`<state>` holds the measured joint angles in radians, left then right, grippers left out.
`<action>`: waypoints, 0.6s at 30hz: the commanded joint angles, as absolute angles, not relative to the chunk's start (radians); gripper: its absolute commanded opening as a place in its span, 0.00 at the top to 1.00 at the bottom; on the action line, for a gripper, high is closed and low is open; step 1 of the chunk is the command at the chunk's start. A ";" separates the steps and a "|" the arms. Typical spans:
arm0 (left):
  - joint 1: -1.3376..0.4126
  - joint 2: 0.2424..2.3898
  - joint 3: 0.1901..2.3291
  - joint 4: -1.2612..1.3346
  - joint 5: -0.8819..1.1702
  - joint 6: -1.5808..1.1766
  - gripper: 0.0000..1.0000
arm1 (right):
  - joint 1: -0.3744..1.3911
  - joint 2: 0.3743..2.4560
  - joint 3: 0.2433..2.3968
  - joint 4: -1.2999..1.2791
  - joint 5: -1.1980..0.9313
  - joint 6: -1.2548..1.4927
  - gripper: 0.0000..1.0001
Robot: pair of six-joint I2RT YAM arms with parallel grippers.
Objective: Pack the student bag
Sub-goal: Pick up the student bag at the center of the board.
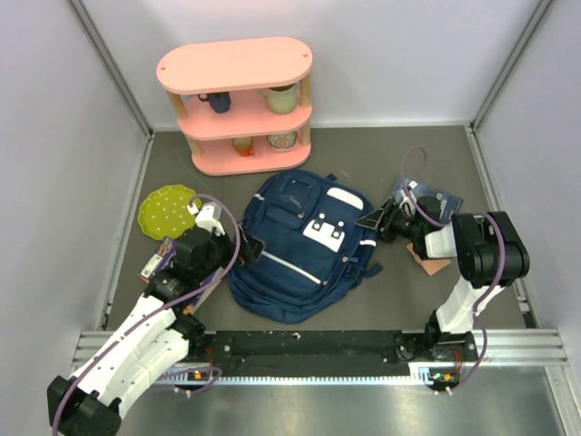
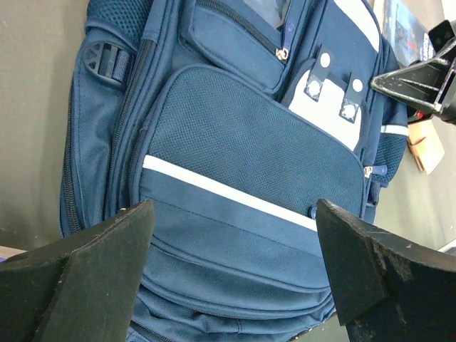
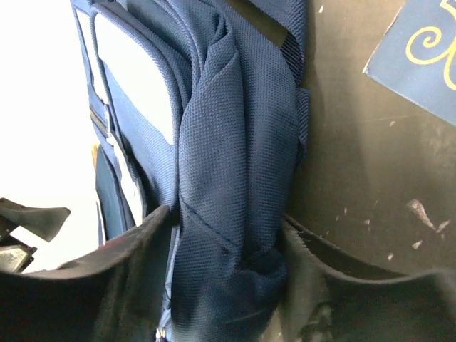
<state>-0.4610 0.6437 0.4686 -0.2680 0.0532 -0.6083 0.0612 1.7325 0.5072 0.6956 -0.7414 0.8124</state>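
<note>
Two arms flank the student bag (image 1: 295,263), lying flat on the table (image 1: 408,163) at mid-frame. The left gripper (image 2: 234,221) is wide open and empty; the right gripper (image 3: 228,242) is closing on a side-pocket fold. The bag looks soft and floppy, so hold it by seams or straps.

Left tool (image 2: 234,211) agape, right (image 3: 224,221) seemingly closing

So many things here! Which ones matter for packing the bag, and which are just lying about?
For the job: student bag, right gripper closing on its fabric, left gripper open, facing it.
Lying about: pink shelf, mugs, green plate, blue book, perhaps for packing.
</note>
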 commanded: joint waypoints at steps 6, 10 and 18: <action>-0.466 0.709 0.477 -0.179 0.098 -0.595 0.01 | 0.112 1.657 0.535 0.729 -0.689 0.873 1.00; -0.486 0.654 0.503 -0.152 0.067 -0.636 0.01 | 0.112 1.430 0.558 0.568 -0.586 0.887 1.00; -0.693 0.812 0.763 -0.104 -0.087 -0.585 0.01 | 0.022 1.056 0.762 0.095 -0.152 0.934 1.00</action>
<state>-0.5690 0.7067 0.5991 -0.2108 0.0406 -0.6250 0.1017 1.1793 0.6376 0.1837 -0.4767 0.8658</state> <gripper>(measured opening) 0.986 0.090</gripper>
